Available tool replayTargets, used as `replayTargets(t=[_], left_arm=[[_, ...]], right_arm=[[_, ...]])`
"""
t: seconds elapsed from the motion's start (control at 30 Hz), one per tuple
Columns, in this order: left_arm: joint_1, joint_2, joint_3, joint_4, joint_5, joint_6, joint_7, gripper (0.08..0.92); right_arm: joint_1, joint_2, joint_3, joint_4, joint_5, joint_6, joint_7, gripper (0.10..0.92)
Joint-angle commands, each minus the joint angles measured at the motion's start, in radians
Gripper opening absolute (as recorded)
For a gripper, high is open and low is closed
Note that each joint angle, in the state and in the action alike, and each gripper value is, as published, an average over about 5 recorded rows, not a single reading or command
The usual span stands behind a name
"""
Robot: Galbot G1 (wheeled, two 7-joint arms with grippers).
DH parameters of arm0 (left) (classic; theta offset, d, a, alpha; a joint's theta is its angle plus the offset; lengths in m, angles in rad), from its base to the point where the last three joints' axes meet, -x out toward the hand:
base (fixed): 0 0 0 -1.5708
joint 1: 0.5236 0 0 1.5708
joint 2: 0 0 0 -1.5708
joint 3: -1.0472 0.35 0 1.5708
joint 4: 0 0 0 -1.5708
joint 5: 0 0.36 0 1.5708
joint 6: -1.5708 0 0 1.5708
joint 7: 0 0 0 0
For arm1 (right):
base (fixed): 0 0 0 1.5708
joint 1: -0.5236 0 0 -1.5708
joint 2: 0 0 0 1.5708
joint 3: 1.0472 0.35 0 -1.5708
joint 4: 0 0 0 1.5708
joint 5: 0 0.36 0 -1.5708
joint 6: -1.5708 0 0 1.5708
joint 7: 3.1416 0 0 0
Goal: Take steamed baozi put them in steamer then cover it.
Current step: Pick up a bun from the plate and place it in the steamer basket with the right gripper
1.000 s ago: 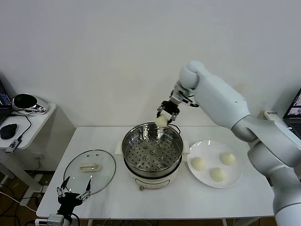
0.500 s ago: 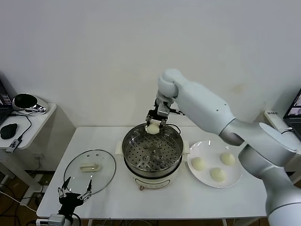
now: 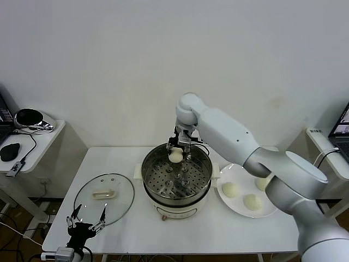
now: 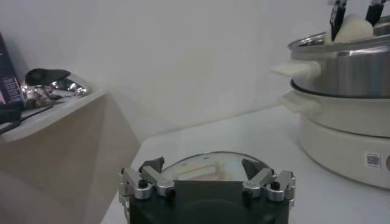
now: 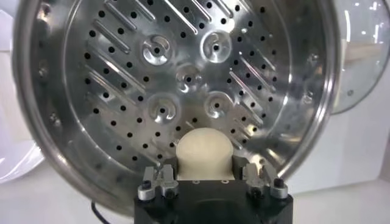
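Cream-white dough fills the gap between the jaws of the right gripper (image 3: 175, 151), which is clenched on one steamed baozi (image 5: 204, 153) and holds it over the far side of the steamer (image 3: 152, 180), just above the perforated floor. The bun looks soft and light, so I judge it will dent under a hard squeeze and may cling a little to the pads on release; a gentle pinch across its widest part, as here, seems the safest hold. Nothing lies in the basket yet. Three more baozi sit on the white plate (image 3: 272, 209) just to the right of the steamer. The cover (image 3: 103, 199), clear glass with a metal rim, lies flat on the table (image 3: 218, 234) to the left; it is likely heavier, rigid and breakable, best lifted by its oblong handle (image 3: 103, 193). The left gripper (image 3: 85, 222) hangs idle near the table's front left edge, jaws spread wide and empty.
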Motion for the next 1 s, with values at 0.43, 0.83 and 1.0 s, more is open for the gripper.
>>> replayTargets(t=[0.43,0.83,1.0], left_arm=[[0.004,-0.002,-0.002,-0.004,-0.002,-0.001,0.0,0.823],[0.008,-0.002,-0.001,-0.011,0.002,0.001,0.003,0.823],[0.011,0.005,-0.005,-0.028,-0.002,0.004,0.005,0.823]], right_arm=[[-0.036,0.021,-0.014,-0.023,-0.039,-0.056,0.054,0.643],[0.082,-0.18,0.009,0.255,0.261,-0.412,-0.058,0.822],[0.156,-0.399,-0.044,0.44,0.475,-0.779,-0.062,0.823]])
